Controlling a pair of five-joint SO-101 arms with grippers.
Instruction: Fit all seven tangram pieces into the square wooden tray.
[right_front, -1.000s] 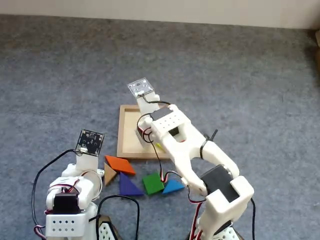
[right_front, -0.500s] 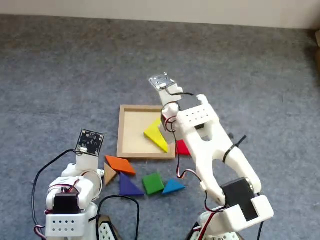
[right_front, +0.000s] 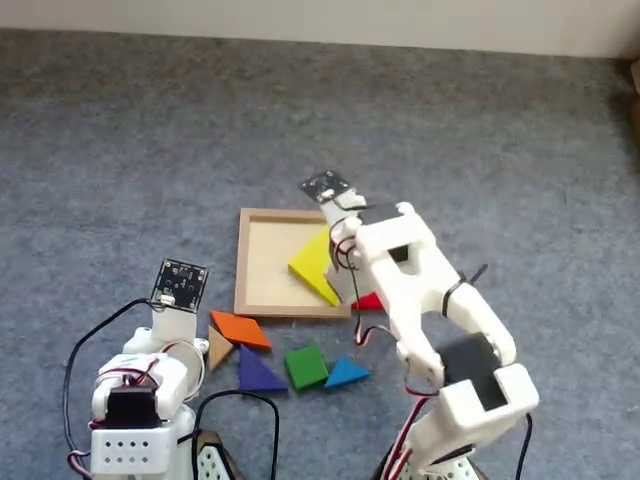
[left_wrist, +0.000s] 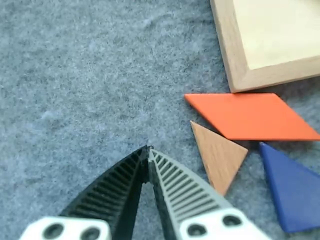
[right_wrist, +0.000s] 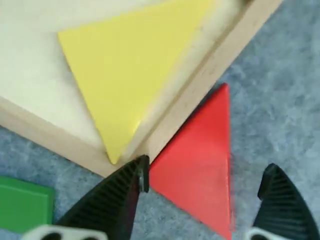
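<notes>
The square wooden tray (right_front: 258, 270) holds the yellow triangle (right_front: 314, 263), whose pointed tip (right_wrist: 113, 156) reaches onto the rim (right_wrist: 190, 95) at the near right corner. The red triangle (right_wrist: 200, 165) lies on the carpet just outside that rim. My right gripper (right_wrist: 205, 182) is open right above it, one finger at each side. Orange parallelogram (left_wrist: 250, 116), tan triangle (left_wrist: 218, 156) and dark blue triangle (left_wrist: 292, 192) lie in front of the tray, with the green square (right_front: 306, 366) and light blue triangle (right_front: 347, 372). My left gripper (left_wrist: 148, 150) is shut and holds nothing, on the carpet left of the tan triangle.
Grey carpet (right_front: 480, 140) covers the whole surface, with open room behind and to both sides of the tray. The right arm (right_front: 420, 290) hangs over the tray's right edge and hides part of the red triangle in the high view.
The right arm swung from over the tray to its right edge, uncovering the yellow triangle in the tray, then drew back a little over the red triangle. The left arm stayed still.
</notes>
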